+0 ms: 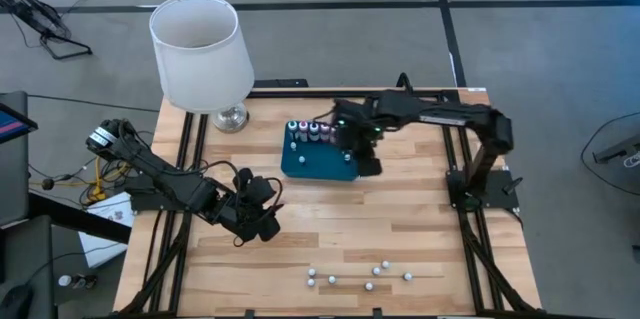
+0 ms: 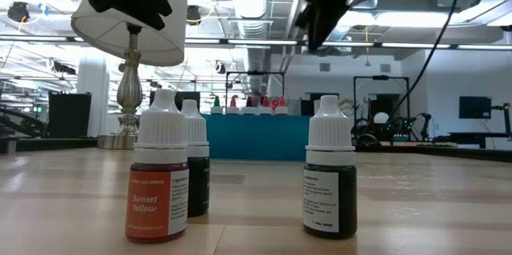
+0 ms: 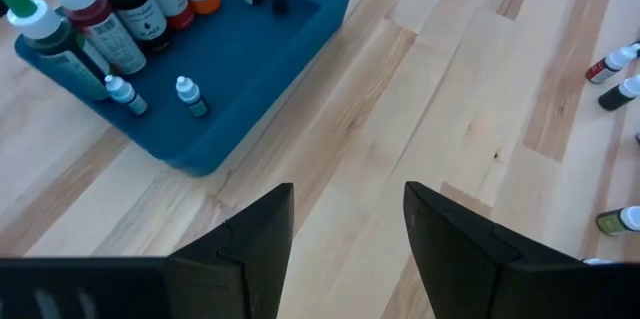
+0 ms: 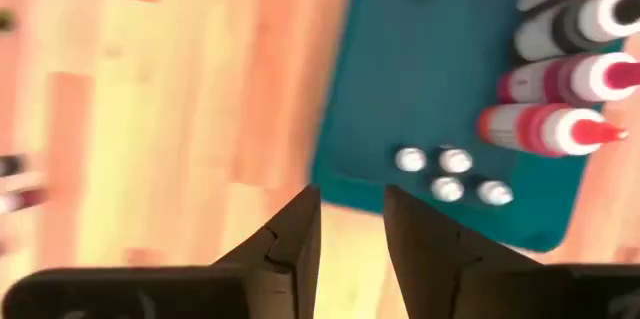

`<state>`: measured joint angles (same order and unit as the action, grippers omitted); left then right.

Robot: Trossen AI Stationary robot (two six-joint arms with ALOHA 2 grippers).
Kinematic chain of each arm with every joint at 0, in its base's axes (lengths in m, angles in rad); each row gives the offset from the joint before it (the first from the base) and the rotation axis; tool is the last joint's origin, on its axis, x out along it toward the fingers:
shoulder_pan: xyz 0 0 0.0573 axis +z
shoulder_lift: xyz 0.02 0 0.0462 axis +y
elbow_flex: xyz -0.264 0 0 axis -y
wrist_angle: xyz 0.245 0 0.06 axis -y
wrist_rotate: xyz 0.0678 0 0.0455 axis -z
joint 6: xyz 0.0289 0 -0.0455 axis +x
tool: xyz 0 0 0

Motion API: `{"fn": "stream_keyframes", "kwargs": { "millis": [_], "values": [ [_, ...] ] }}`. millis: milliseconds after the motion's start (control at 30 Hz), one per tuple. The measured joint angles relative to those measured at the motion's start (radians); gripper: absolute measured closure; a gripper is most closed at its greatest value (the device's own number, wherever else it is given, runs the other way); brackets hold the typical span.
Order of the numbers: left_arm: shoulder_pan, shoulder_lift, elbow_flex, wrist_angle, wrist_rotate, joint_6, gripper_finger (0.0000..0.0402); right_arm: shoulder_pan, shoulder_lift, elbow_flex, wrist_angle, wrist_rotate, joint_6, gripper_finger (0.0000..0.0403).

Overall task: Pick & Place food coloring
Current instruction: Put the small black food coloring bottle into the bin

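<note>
The food coloring stands in two groups. Larger bottles [image 1: 310, 131] with coloured bodies line the far edge of a flat teal tray [image 1: 300, 167], with a few tiny white-capped ones [image 4: 450, 174] on the tray's near part. Several more small bottles [image 1: 360, 277] stand loose near the table's front edge, among them an orange "Sunset Yellow" bottle [image 2: 158, 179]. My right gripper [image 4: 350, 224] hangs open above the tray's right end [image 1: 365, 159], pointing down, nothing between its fingers. My left gripper [image 3: 345, 229] waits open over bare wood, left of the tray [image 1: 255, 214].
A lamp with a white shade [image 1: 195, 49] and a silver foot [image 1: 230, 117] stands at the table's far left corner. Bare wood [image 1: 380, 224] lies between the tray and the loose bottles. Black frame rails [image 1: 460, 174] run along both table sides.
</note>
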<state>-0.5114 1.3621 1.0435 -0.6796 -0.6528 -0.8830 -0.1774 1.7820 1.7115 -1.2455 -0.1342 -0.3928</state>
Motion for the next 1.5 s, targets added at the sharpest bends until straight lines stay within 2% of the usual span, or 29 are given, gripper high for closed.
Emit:
{"fn": "stream_keyframes", "kwargs": {
  "millis": [233,433,667,867,1000,1233,1500],
  "values": [
    [0.000,0.000,0.000,0.083,-0.008,0.109,0.0219,0.109,-0.150,0.000,-0.065,-0.025,0.103,0.0312],
    [0.002,0.000,0.000,0.219,-0.009,0.290,0.0219,0.216,-0.274,-0.039,-0.070,-0.023,0.252,0.0316],
    [0.034,0.000,0.000,0.330,0.107,0.409,0.0219,0.374,-0.449,-0.263,0.101,-0.005,0.486,0.0317],
    [0.085,0.000,0.000,0.354,0.260,0.475,0.0219,0.554,-0.579,-0.509,0.365,0.111,0.726,0.0317],
    [0.109,0.000,0.000,0.362,0.310,0.471,0.0219,0.679,-0.601,-0.632,0.495,0.177,0.861,0.0317],
    [0.112,0.000,0.000,0.478,0.317,0.425,0.0219,0.872,-0.582,-0.727,0.518,0.267,1.013,0.0317],
    [0.112,0.000,0.000,0.482,0.304,0.308,0.0219,1.038,-0.583,-0.823,0.556,0.271,1.178,0.0317]
  ]
}}
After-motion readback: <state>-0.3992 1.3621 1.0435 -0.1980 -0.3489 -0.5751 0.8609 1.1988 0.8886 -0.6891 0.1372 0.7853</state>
